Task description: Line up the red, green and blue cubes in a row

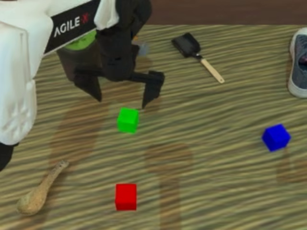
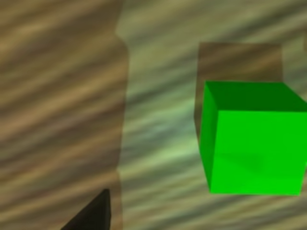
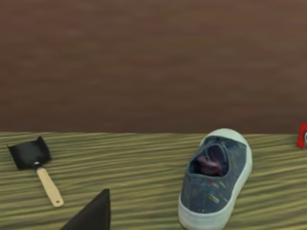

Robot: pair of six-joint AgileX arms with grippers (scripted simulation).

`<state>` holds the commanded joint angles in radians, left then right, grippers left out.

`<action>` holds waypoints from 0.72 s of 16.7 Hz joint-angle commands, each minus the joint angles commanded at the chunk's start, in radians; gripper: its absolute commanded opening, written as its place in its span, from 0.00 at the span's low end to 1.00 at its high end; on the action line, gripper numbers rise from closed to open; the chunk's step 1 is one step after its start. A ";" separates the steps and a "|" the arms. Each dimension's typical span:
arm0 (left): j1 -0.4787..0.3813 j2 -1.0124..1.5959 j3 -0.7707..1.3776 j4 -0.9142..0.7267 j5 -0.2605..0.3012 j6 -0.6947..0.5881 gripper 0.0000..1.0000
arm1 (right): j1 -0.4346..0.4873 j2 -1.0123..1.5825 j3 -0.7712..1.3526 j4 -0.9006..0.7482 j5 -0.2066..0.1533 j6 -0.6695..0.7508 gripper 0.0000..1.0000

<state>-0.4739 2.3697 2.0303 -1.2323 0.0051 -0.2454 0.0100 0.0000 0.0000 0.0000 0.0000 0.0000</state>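
Note:
The green cube lies left of the table's middle, and it fills much of the left wrist view. My left gripper hangs open just behind and above it, fingers spread wider than the cube and holding nothing. One dark fingertip shows in the left wrist view, apart from the cube. The red cube sits near the front edge, roughly in line with the green one. The blue cube lies far to the right. My right gripper is outside the top view; one fingertip shows in its wrist view, holding nothing.
A black scoop with a wooden handle lies at the back, also seen in the right wrist view. A grey shoe sits at the right edge. A wooden spoon lies front left. The plant pot is mostly hidden under my left arm.

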 joint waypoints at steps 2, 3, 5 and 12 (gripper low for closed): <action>-0.002 0.011 -0.028 0.037 0.000 0.002 1.00 | 0.000 0.000 0.000 0.000 0.000 0.000 1.00; -0.002 0.020 -0.049 0.069 0.000 0.002 1.00 | 0.000 0.000 0.000 0.000 0.000 0.000 1.00; -0.002 0.044 -0.100 0.148 0.000 0.002 1.00 | 0.000 0.000 0.000 0.000 0.000 0.000 1.00; -0.003 0.080 -0.174 0.255 0.001 0.001 1.00 | 0.000 0.000 0.000 0.000 0.000 0.000 1.00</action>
<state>-0.4770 2.4501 1.8564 -0.9770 0.0058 -0.2443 0.0100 0.0000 0.0000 0.0000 0.0000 0.0000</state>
